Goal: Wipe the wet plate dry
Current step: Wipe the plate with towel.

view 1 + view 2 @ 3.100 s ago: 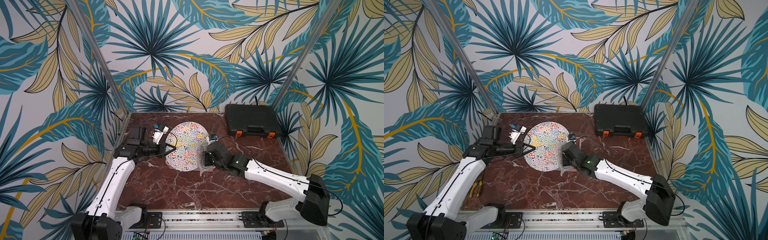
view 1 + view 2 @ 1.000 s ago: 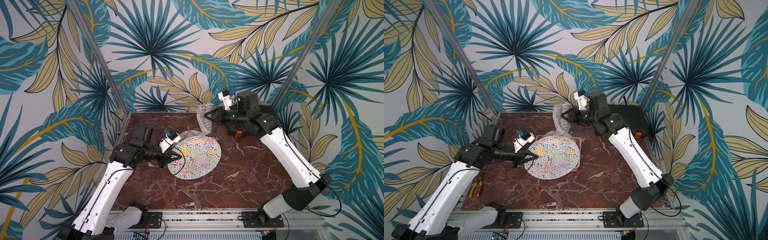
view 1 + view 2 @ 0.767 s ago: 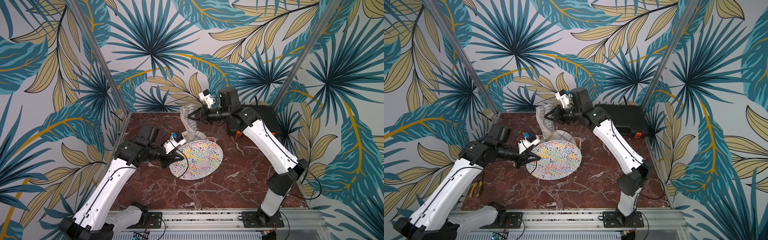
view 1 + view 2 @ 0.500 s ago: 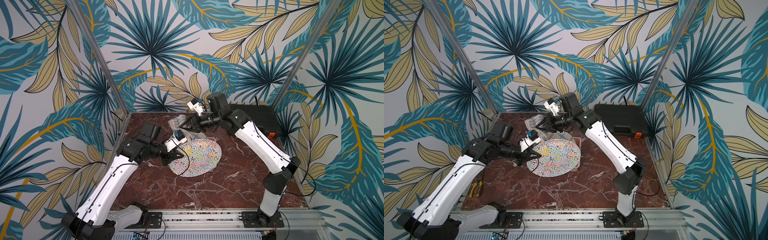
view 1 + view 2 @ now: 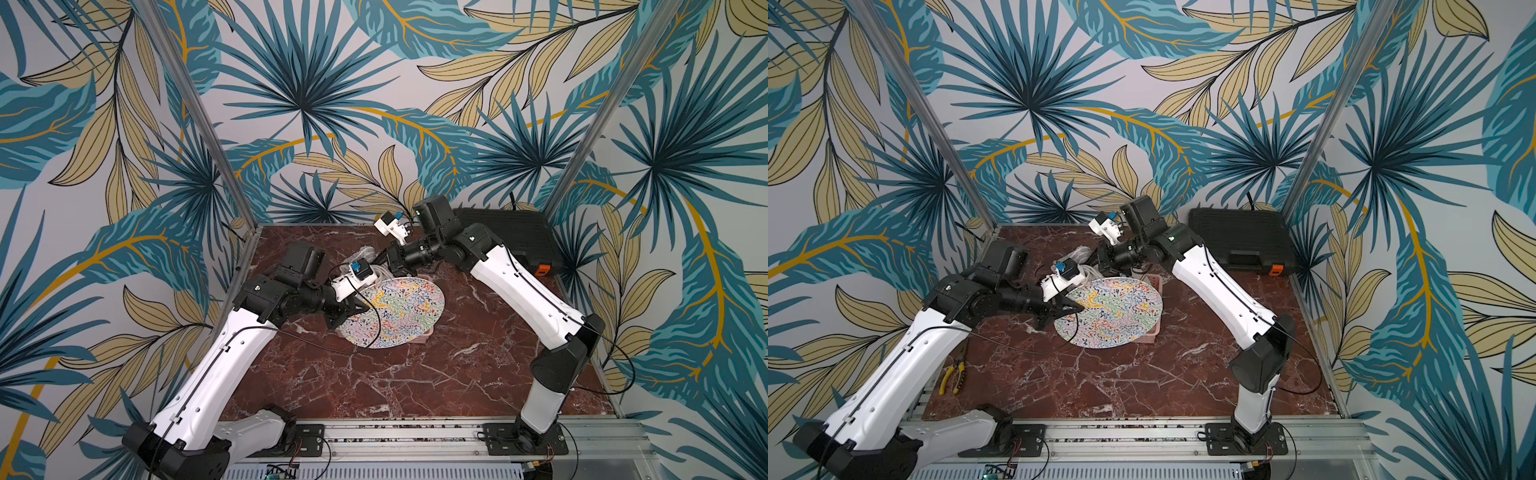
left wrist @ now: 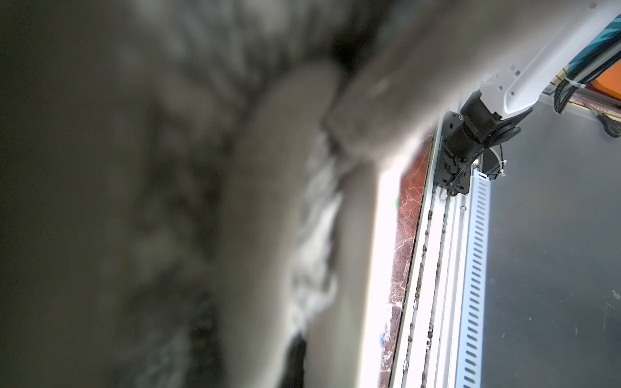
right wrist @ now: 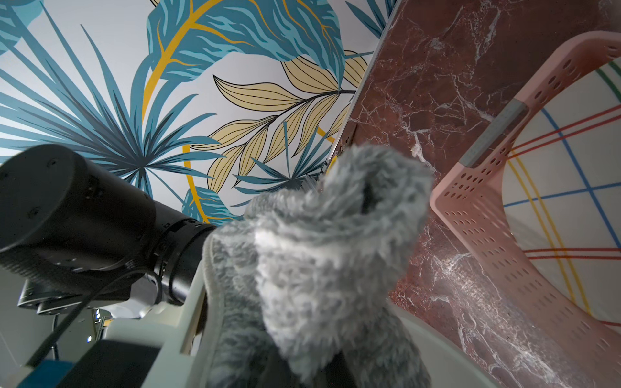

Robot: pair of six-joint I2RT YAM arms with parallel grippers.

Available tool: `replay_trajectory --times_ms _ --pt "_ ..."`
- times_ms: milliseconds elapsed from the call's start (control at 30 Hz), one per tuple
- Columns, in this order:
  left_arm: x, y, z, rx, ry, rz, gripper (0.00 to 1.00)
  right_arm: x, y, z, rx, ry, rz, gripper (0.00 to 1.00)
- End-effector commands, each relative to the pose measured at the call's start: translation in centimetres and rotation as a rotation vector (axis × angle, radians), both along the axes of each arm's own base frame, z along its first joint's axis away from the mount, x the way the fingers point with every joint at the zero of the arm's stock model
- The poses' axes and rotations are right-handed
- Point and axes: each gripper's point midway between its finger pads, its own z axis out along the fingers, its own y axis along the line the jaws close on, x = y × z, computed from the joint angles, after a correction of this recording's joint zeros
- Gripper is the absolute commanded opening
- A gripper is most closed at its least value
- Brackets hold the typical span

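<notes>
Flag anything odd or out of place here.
Yellow-handled pliers lie at the left edge of the table beside the left arm; they have no part in wiping. The plate sits tilted above the pink basket, but the left gripper pinches its rim and the right gripper holds the grey cloth beyond it, so that looks deliberate.

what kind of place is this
Probably a robot test cell, not a kitchen: two white arms bolted to an aluminium rail, leaf-print panel walls enclosing a red marble tabletop, a black plastic tool case.

A grey fluffy cloth (image 7: pixel 319 252) hides the jaws completely; beyond it the red marble worktop (image 7: pixel 420 84) carries a pink perforated basket (image 7: pixel 477 218).
</notes>
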Motion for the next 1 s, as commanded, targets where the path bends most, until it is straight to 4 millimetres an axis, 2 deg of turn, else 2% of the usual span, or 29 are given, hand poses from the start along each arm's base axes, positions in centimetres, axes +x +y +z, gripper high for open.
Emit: replay_trajectory --times_ms 0,133,433,600,833,967 --pt "1.9 -0.1 2.9 -0.042 -0.106 0.042 0.00 -3.5 -1.2 1.3 0.027 0.000 0.098 0.00" --pt "2.0 0.1 3.0 -0.035 -0.113 0.055 0.00 -3.9 -2.2 1.0 0.033 -0.009 0.089 0.00" --pt "1.9 0.3 3.9 -0.043 -0.120 0.069 0.00 -3.4 -6.1 -0.3 0.057 -0.006 -0.010 0.00" --pt "1.6 0.1 4.6 -0.075 -0.105 0.064 0.00 -2.9 -8.3 -1.9 0.058 0.009 -0.078 0.00" --pt "1.1 0.2 7.0 -0.183 -0.061 0.044 0.00 -2.1 -9.9 -3.8 0.079 0.034 -0.136 0.00" --pt "1.8 0.8 7.4 -0.225 -0.024 0.064 0.00 -1.9 -10.4 -4.6 0.082 0.042 -0.148 0.00"
